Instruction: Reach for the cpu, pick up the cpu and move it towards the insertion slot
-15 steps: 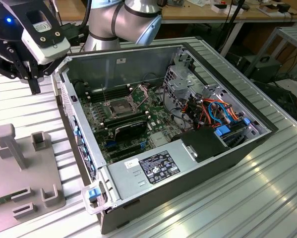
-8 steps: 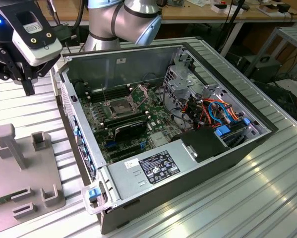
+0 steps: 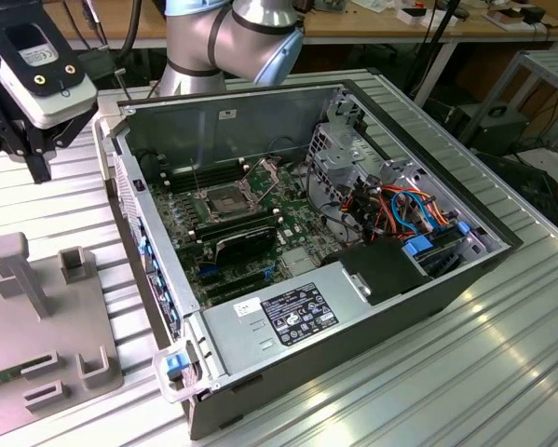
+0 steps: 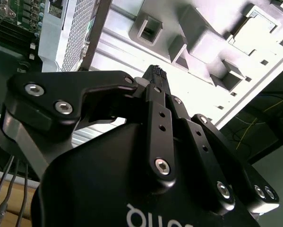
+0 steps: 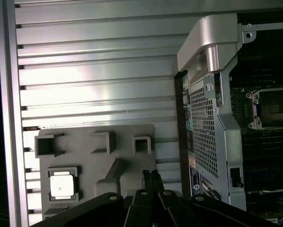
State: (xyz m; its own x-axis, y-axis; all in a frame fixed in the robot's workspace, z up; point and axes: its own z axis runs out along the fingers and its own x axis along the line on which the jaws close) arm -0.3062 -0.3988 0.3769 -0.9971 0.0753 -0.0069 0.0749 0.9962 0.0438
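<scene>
On the grey plate: the cpu (image 5: pixel 62 184) lies flat in a square pocket, beside the open case (image 3: pixel 353 326).
Cpu look: small, thin and square, pale silver-beige, with a lighter middle and a darker rim; its top face is bare and uncovered.
Cpu edges: low pocket walls hug all four sides, with little gap showing.
Plate: the plate (image 5: pixel 84 163) is flat and grey, and carries three hollow blocks in a row and a slanted post (image 5: pixel 115 168).
Claw: the claw (image 5: pixel 150 176) is black, its two tips pressed together with nothing between them; both wrist views show them meeting.
Claw place: it hangs above the plate's case-side edge, apart from the cpu; in the exterior view it sits high at that view's left (image 3: pixel 36 166).
Between claw and cpu: the slanted post stands roughly on the line from tips to pocket.
Slot: the slot (image 3: pixel 224 200) has a silver frame and dark centre, set on the green board inside the case; the first wrist view shows it past the perforated wall (image 5: pixel 273 109).
Barrier: the case's side wall stands between plate and slot; the case is open on top.
Open room: a narrow strip of ribbed tabletop (image 5: pixel 98 71) separates plate and case; a broad bare stretch lies beyond the block row.
</scene>
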